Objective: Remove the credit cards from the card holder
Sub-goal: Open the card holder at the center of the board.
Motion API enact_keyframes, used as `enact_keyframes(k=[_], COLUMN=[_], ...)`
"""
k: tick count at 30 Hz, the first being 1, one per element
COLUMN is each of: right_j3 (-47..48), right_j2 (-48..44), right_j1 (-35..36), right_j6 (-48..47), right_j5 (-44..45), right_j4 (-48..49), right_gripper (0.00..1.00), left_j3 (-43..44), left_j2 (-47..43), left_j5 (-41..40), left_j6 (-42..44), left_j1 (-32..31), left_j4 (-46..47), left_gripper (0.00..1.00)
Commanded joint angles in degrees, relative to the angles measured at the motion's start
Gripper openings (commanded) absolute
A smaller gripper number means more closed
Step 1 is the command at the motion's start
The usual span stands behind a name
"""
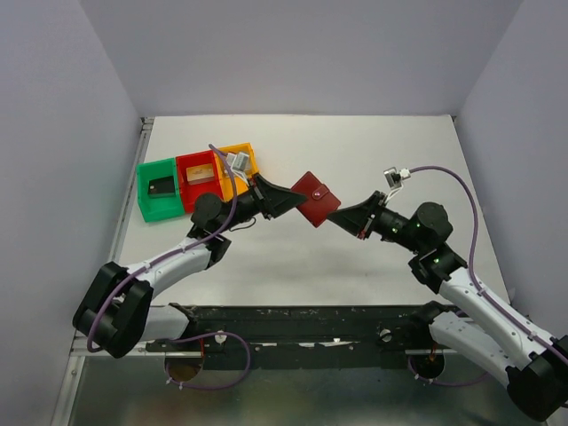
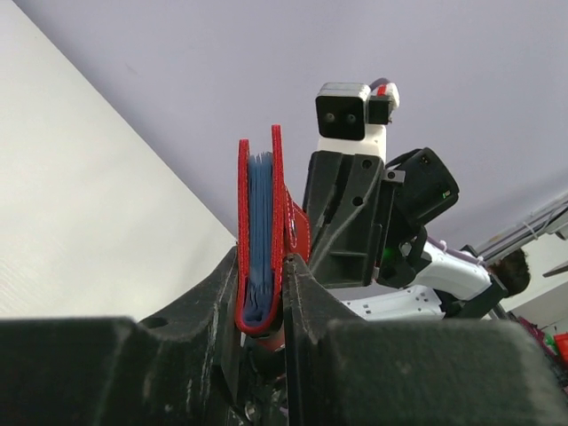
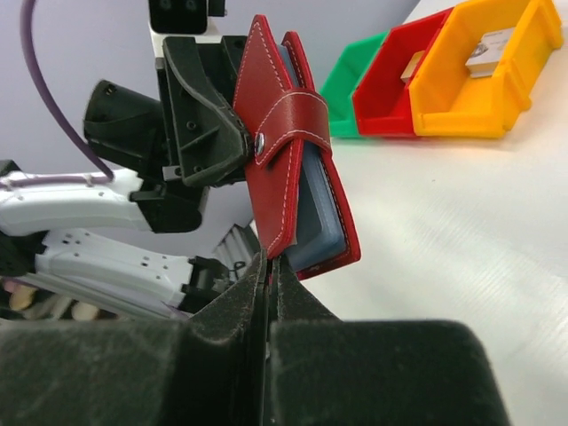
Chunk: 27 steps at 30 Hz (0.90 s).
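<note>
Pincers of the 2 arms meet over the middle of the counter (image 1: 373, 151) with the card holder (image 1: 316, 199) between them, lifted clear of the surface. The left pincer (image 2: 262, 286) is clenched across the holder's folded spine, which stands upright between its fingers, and the blue pockets (image 2: 260, 222) show edge-on between the maroon covers. The right pincer (image 3: 268, 269) is clamped on the lower corner of 1 cover, and the snap tab (image 3: 297, 129) wraps over the holder's edge. At the far left sit 3 trays side by side: the green tray (image 1: 153, 206) with a black card (image 1: 161, 186), the red tray (image 1: 190, 197) with a gold card (image 1: 202, 170), and the yellow tray (image 1: 236, 187) with a silver-grey card (image 1: 238, 162).
</note>
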Motion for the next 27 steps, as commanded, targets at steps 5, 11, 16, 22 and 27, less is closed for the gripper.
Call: enact_keyframes(k=[5,11,16,22,27], right_j3=[7.8,15.0,22.5,29.7,32.9], right_j2=[-3.3,-4.9,-2.1,2.4,6.7], right_j1=[-0.2,-0.2,1.6,9.1,18.9], right_j6=[-12.4,-21.5,-26.7,-32.8,-36.6], right_j5=[7.7,13.4,21.5,38.9,49.5], right_j4=[-24.4,-36.8,-46.1,-53.4,-54.7], right_gripper=[0.69,0.78,0.72,0.67,0.67], left_j3=[6.2,11.4,16.2,22.6,26.1], left_j2=[-7.6,-11.4,-10.2,-6.7,-4.5], left_j5=[0.6,-4.7,-8.4,-12.8,-12.6], left_j6=[15.5,27.5,29.1,25.6,22.0], left_j1=[-0.2,-0.4,-1.9,-4.6,-5.2], left_j4=[-22.8,-46.0,-56.5,-66.7,-69.5], left_gripper=[0.00,0.00,0.00,0.00,0.00])
